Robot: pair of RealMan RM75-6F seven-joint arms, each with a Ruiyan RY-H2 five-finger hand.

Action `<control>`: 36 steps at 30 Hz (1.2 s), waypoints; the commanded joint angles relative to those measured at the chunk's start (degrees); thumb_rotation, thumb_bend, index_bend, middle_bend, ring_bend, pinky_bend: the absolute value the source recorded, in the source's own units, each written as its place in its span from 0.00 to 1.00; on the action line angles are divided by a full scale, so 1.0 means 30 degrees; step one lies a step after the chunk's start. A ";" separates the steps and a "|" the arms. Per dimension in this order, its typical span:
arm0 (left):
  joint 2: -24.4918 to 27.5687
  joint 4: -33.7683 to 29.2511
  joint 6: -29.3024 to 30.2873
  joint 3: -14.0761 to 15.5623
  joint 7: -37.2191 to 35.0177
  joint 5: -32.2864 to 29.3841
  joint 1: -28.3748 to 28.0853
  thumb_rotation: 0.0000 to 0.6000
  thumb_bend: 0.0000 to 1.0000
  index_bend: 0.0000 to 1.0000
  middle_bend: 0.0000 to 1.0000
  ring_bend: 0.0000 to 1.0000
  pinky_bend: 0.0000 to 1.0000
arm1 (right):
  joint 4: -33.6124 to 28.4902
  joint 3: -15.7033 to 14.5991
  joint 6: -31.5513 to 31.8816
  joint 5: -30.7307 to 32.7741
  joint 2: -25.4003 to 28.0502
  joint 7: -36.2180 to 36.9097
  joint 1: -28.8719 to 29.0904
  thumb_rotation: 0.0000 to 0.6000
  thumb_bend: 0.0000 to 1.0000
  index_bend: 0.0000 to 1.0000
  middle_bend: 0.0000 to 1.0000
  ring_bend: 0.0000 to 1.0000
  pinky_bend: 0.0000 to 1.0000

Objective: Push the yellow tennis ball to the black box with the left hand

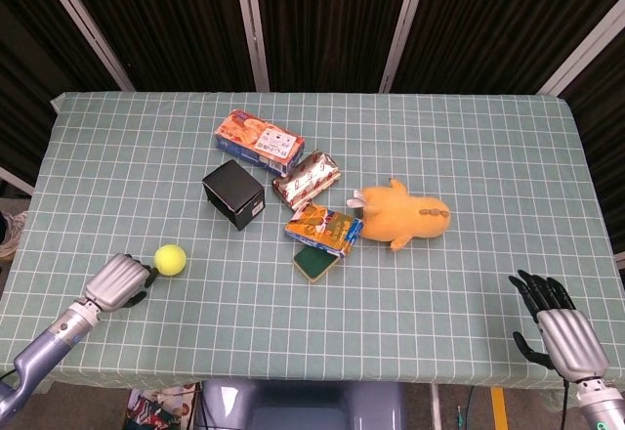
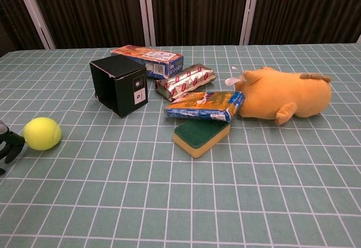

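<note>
The yellow tennis ball point(image 1: 170, 259) point(image 2: 42, 133) lies on the green checked tablecloth, left of and nearer than the black box point(image 1: 234, 194) point(image 2: 119, 84). My left hand point(image 1: 120, 280) point(image 2: 8, 144) is just behind the ball on its left side, fingertips at or almost at the ball, holding nothing. My right hand point(image 1: 559, 328) hovers over the table's near right corner with fingers spread, empty; the chest view does not show it.
Behind and right of the box lie an orange-blue snack carton point(image 1: 259, 142), a silver packet point(image 1: 307, 178), a blue-orange packet point(image 1: 324, 229) over a green-yellow sponge point(image 1: 315, 263), and an orange plush toy point(image 1: 405, 214). Bare cloth point(image 1: 200, 230) separates ball and box.
</note>
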 commanded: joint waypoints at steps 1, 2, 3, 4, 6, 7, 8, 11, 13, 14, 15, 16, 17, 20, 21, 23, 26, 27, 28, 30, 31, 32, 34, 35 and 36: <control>-0.0159 0.0033 -0.0182 -0.0070 -0.0153 -0.0062 -0.0292 1.00 0.27 0.57 0.63 0.64 0.62 | -0.0006 0.0020 0.0126 -0.0005 0.0060 0.0096 -0.0048 1.00 0.43 0.00 0.00 0.00 0.00; -0.0176 0.0023 -0.0186 -0.0077 -0.0204 -0.0064 -0.0354 1.00 0.27 0.57 0.63 0.64 0.62 | -0.0003 0.0021 0.0160 -0.0014 0.0075 0.0121 -0.0061 1.00 0.43 0.00 0.00 0.00 0.00; -0.0193 -0.0013 -0.0179 -0.0109 -0.0301 -0.0069 -0.0438 1.00 0.27 0.57 0.63 0.64 0.62 | -0.0001 0.0025 0.0199 -0.0018 0.0090 0.0143 -0.0075 1.00 0.43 0.00 0.00 0.00 0.00; -0.0199 -0.0035 -0.0201 -0.0136 -0.0378 -0.0085 -0.0520 1.00 0.27 0.57 0.63 0.64 0.62 | 0.0000 0.0024 0.0223 -0.0027 0.0105 0.0157 -0.0085 1.00 0.43 0.00 0.00 0.00 0.00; -0.0203 -0.0077 -0.0353 -0.0210 -0.0493 -0.0168 -0.0737 1.00 0.27 0.56 0.62 0.64 0.62 | -0.0018 0.0021 0.0260 -0.0054 0.0146 0.0198 -0.0093 1.00 0.43 0.00 0.00 0.00 0.00; -0.0209 -0.0107 -0.0482 -0.0243 -0.0534 -0.0227 -0.0862 1.00 0.27 0.56 0.62 0.63 0.61 | -0.0030 0.0016 0.0283 -0.0072 0.0161 0.0203 -0.0102 1.00 0.43 0.00 0.00 0.00 0.00; -0.0217 -0.0138 -0.0572 -0.0269 -0.0584 -0.0267 -0.0953 1.00 0.27 0.55 0.62 0.63 0.61 | -0.0036 0.0008 0.0308 -0.0082 0.0172 0.0205 -0.0118 1.00 0.43 0.00 0.00 0.00 0.00; -0.0300 -0.0121 -0.0882 -0.0302 -0.1219 -0.0437 -0.1247 1.00 0.27 0.54 0.61 0.62 0.61 | -0.0046 0.0027 0.0614 -0.0130 0.0213 -0.0003 -0.0260 1.00 0.43 0.00 0.00 0.00 0.00; -0.0355 0.0081 -0.1118 -0.0279 -0.1489 -0.0510 -0.1424 1.00 0.27 0.54 0.60 0.62 0.61 | -0.0129 0.0019 0.0879 -0.0237 0.0232 -0.0080 -0.0376 1.00 0.43 0.00 0.00 0.00 0.00; -0.0386 0.0164 -0.1186 -0.0279 -0.1542 -0.0538 -0.1484 1.00 0.27 0.54 0.60 0.62 0.61 | -0.0154 0.0018 0.0971 -0.0273 0.0248 -0.0093 -0.0415 1.00 0.43 0.00 0.00 0.00 0.00; -0.0424 0.0243 -0.1272 -0.0289 -0.1586 -0.0577 -0.1552 1.00 0.27 0.54 0.60 0.61 0.61 | -0.0170 0.0018 0.1050 -0.0302 0.0261 -0.0114 -0.0450 1.00 0.43 0.00 0.00 0.00 0.00; -0.0475 0.0336 -0.1426 -0.0304 -0.1645 -0.0639 -0.1662 1.00 0.27 0.54 0.60 0.61 0.61 | -0.0194 0.0014 0.1142 -0.0333 0.0271 -0.0154 -0.0497 1.00 0.43 0.00 0.00 0.00 0.00; -0.0508 0.0380 -0.1543 -0.0320 -0.1684 -0.0686 -0.1746 1.00 0.27 0.53 0.60 0.61 0.61 | -0.0208 0.0017 0.1195 -0.0349 0.0274 -0.0213 -0.0522 1.00 0.43 0.00 0.00 0.00 0.00; -0.0641 0.0479 -0.1918 -0.0372 -0.1878 -0.0803 -0.2066 1.00 0.27 0.53 0.59 0.60 0.61 | -0.0266 0.0006 0.1269 -0.0369 0.0245 -0.0452 -0.0586 1.00 0.43 0.00 0.00 0.00 0.00; -0.0682 0.0502 -0.2014 -0.0389 -0.1926 -0.0820 -0.2170 1.00 0.27 0.53 0.59 0.60 0.61 | -0.0287 0.0001 0.1267 -0.0380 0.0231 -0.0503 -0.0591 1.00 0.43 0.00 0.00 0.00 0.00; -0.0793 0.0575 -0.2234 -0.0423 -0.2001 -0.0831 -0.2438 1.00 0.27 0.53 0.59 0.60 0.61 | -0.0337 -0.0003 0.1234 -0.0338 0.0212 -0.0643 -0.0607 1.00 0.43 0.00 0.00 0.00 0.00; -0.1000 0.0756 -0.2642 -0.0465 -0.2118 -0.0817 -0.2923 1.00 0.27 0.53 0.59 0.59 0.61 | -0.0380 0.0030 0.1104 -0.0161 0.0167 -0.0861 -0.0601 1.00 0.43 0.00 0.00 0.00 0.00; -0.1052 0.0813 -0.2750 -0.0482 -0.2160 -0.0819 -0.3052 1.00 0.27 0.53 0.58 0.59 0.61 | -0.0395 0.0055 0.1078 -0.0102 0.0149 -0.0915 -0.0596 1.00 0.43 0.00 0.00 0.00 0.00; -0.1123 0.0891 -0.2907 -0.0509 -0.2254 -0.0820 -0.3252 1.00 0.27 0.53 0.58 0.59 0.61 | -0.0420 0.0091 0.1053 -0.0009 0.0137 -0.0977 -0.0596 1.00 0.43 0.00 0.00 0.00 0.00; -0.1219 0.1015 -0.3078 -0.0570 -0.2507 -0.0843 -0.3544 1.00 0.27 0.53 0.58 0.59 0.61 | -0.0449 0.0162 0.1023 0.0170 0.0137 -0.1046 -0.0603 1.00 0.43 0.00 0.00 0.00 0.00; -0.1255 0.1073 -0.3156 -0.0603 -0.2631 -0.0856 -0.3674 1.00 0.27 0.53 0.58 0.59 0.61 | -0.0460 0.0188 0.1009 0.0238 0.0129 -0.1077 -0.0605 1.00 0.43 0.00 0.00 0.00 0.00; -0.1294 0.1143 -0.3265 -0.0634 -0.2752 -0.0881 -0.3808 1.00 0.27 0.53 0.58 0.59 0.61 | -0.0468 0.0223 0.1005 0.0314 0.0127 -0.1103 -0.0609 1.00 0.43 0.00 0.00 0.00 0.00; -0.1399 0.1328 -0.3557 -0.0697 -0.3053 -0.0939 -0.4143 1.00 0.27 0.53 0.58 0.59 0.61 | -0.0478 0.0319 0.1009 0.0493 0.0113 -0.1183 -0.0615 1.00 0.43 0.00 0.00 0.00 0.00; -0.1454 0.1406 -0.3659 -0.0725 -0.3183 -0.0954 -0.4282 1.00 0.27 0.53 0.58 0.59 0.61 | -0.0476 0.0356 0.1008 0.0564 0.0107 -0.1203 -0.0616 1.00 0.43 0.00 0.00 0.00 0.00; -0.1503 0.1487 -0.3768 -0.0732 -0.3306 -0.0956 -0.4416 1.00 0.27 0.53 0.58 0.59 0.61 | -0.0480 0.0384 0.1003 0.0621 0.0105 -0.1213 -0.0618 1.00 0.43 0.00 0.00 0.00 0.00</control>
